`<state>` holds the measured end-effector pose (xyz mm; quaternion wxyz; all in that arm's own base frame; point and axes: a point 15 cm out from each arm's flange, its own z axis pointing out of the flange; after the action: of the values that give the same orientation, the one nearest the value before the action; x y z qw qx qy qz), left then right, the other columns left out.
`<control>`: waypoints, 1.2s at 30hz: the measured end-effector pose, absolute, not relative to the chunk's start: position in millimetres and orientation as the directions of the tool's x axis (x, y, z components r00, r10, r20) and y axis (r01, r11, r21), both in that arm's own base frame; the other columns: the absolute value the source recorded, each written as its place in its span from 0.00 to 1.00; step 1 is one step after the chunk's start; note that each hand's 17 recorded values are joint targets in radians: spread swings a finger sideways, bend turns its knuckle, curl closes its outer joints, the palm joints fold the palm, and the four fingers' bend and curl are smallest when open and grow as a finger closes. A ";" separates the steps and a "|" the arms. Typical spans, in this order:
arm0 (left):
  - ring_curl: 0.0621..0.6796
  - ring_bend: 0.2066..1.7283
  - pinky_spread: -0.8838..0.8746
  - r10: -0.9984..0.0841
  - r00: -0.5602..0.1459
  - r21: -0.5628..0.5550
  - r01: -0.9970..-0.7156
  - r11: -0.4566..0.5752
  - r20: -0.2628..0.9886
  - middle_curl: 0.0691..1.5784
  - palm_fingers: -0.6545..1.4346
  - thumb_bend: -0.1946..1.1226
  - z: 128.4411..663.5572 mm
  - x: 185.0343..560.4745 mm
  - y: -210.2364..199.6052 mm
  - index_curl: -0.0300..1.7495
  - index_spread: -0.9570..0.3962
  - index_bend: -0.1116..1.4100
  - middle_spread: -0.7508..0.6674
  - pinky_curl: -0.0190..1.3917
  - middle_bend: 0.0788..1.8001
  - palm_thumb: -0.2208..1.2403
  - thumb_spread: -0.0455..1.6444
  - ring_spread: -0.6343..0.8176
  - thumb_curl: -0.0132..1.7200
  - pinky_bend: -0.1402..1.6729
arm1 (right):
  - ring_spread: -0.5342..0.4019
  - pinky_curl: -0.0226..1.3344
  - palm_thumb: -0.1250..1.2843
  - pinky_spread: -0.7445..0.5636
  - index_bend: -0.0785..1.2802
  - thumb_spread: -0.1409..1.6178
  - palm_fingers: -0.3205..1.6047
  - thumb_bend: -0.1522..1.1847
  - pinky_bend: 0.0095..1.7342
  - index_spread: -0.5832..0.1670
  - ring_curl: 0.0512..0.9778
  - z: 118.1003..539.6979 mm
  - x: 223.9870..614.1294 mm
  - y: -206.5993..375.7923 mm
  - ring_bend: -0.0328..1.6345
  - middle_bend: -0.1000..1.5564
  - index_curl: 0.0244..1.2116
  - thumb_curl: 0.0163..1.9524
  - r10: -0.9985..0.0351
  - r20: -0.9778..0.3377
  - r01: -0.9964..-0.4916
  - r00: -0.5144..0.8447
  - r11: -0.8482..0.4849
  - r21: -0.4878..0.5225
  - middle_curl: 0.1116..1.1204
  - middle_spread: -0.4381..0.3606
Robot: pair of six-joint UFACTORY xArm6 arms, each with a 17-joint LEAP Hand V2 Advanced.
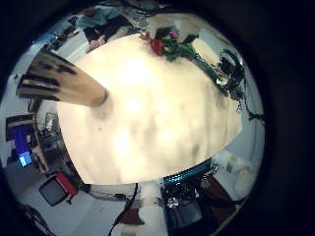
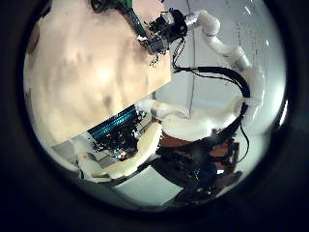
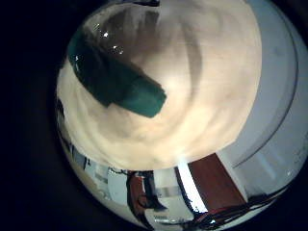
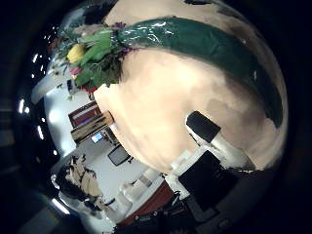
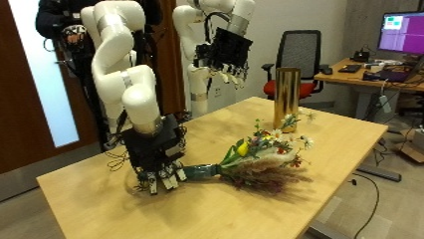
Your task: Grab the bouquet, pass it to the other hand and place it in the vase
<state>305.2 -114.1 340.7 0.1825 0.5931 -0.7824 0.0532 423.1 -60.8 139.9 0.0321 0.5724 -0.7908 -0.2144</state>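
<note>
On the tabletop (image 5: 93,194) we've got the bouquet (image 5: 259,159) lying on its side, flower heads pointing away from the right hand (image 5: 155,154) and its dark green wrapped stem running back under that hand's fingers. From the outside view we honestly can't make out whether the fingers are curled round the stem or just hanging over it, since the stem end is hidden behind them, so we can't say if it's gripping. The right palm views show the green wrap filling a lot of the picture, so it's very close to that palm. We see the tall golden vase (image 5: 287,98) standing upright at the far side of the tabletop, just beyond the flower heads and apart from them. The left hand (image 5: 231,55) hangs up in the air well above the tabletop, near the vase, fingers loosely spread and holding nothing. Its palm views catch the bouquet only small, but the vase shows large in one of them.
</note>
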 end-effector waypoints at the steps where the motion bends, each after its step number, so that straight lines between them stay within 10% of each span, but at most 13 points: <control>1: 0.26 0.08 0.81 -0.909 -0.230 0.134 -0.947 0.291 0.349 0.14 0.35 0.12 340.5 305.0 -114.5 0.24 0.86 0.20 0.87 0.20 0.06 0.39 0.55 0.86 0.19 0.18 | 0.68 0.21 0.62 0.76 0.19 0.65 0.30 0.10 0.22 0.62 0.18 139.9 423.5 -63.9 0.36 0.28 0.29 0.20 -0.919 -0.189 -0.891 -0.346 0.258 0.375 0.23 0.71; 36: 0.26 0.08 0.81 -0.909 -0.230 0.135 -0.947 0.291 0.347 0.14 0.35 0.12 341.9 304.7 -115.2 0.24 0.86 0.20 0.87 0.20 0.06 0.39 0.55 0.86 0.19 0.18 | 0.47 0.17 0.64 0.65 0.20 0.64 0.52 0.10 0.17 0.54 0.19 126.5 440.0 -57.0 0.46 0.34 0.29 0.20 -0.923 -0.181 -0.873 -0.340 0.237 0.427 0.29 0.56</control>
<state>304.7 -115.2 341.9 0.1821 0.5932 -0.7825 0.0519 440.0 -57.0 126.5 0.0541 0.5721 -0.7847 -0.2325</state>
